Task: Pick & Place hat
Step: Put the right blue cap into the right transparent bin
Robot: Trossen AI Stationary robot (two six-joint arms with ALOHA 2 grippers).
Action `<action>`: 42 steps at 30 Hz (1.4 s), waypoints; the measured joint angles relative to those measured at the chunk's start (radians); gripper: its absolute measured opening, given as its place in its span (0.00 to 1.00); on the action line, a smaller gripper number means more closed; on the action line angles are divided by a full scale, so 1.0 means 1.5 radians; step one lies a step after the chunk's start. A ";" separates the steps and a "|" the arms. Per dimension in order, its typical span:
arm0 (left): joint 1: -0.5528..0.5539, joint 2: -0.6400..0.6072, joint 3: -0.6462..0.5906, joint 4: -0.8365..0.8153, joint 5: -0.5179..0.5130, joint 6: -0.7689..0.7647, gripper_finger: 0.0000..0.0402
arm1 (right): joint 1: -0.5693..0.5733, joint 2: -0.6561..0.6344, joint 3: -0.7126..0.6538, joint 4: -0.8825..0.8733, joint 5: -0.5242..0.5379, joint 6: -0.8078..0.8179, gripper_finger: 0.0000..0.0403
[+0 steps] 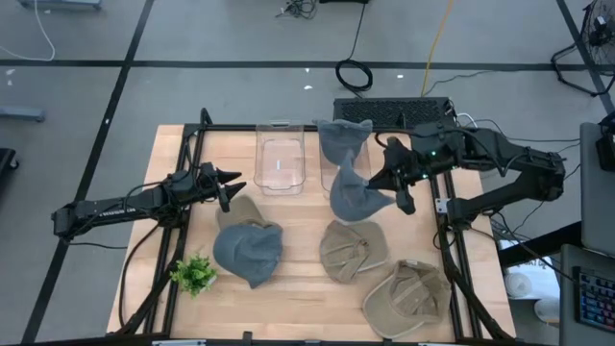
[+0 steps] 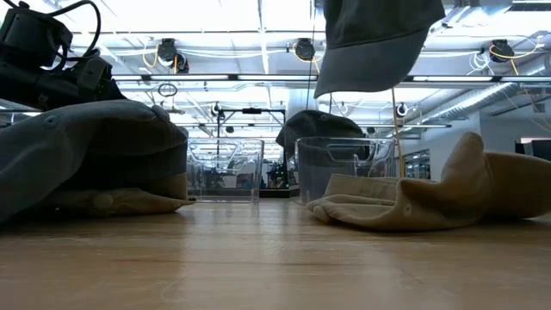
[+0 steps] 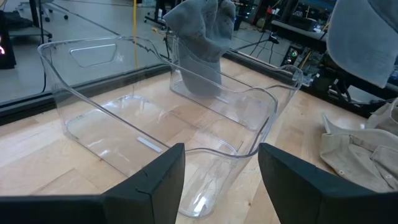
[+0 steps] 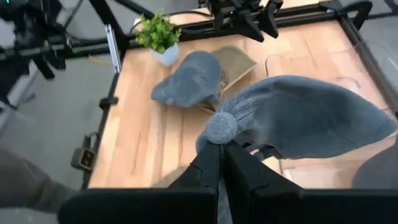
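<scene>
My right gripper is shut on a grey hat, which hangs in the air just in front of the right clear bin; the low view shows the hat high above the table. That bin holds another grey hat draped over its far wall. My left gripper is open, and its fingers point at the near left corner of the left clear bin without touching it. A grey hat lies on a tan cap. Two more tan caps rest on the table. My right gripper pinches the grey hat between its two shut fingers at the crown, right beside the round top button. The fingers reach in from the table's right side. The hat is lifted clear of the table and hangs below the fingers, its brim lowest.
A small potted plant stands near the table's front left corner. A black frame rail runs along the left side and another along the right. Bare wood lies between the hats at the near edge.
</scene>
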 joint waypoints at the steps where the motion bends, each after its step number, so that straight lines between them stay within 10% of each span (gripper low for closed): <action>1: 0.000 0.000 0.000 0.000 0.000 0.000 0.53 | 0.000 0.005 0.010 -0.009 0.000 -0.015 0.00; 22: 0.000 0.000 0.000 0.000 0.000 0.000 0.53 | -0.001 0.074 0.108 -0.134 0.169 -0.356 0.00; 42: 0.000 0.000 0.000 0.000 0.000 0.000 0.53 | -0.168 0.136 0.108 -0.077 0.203 -0.628 0.00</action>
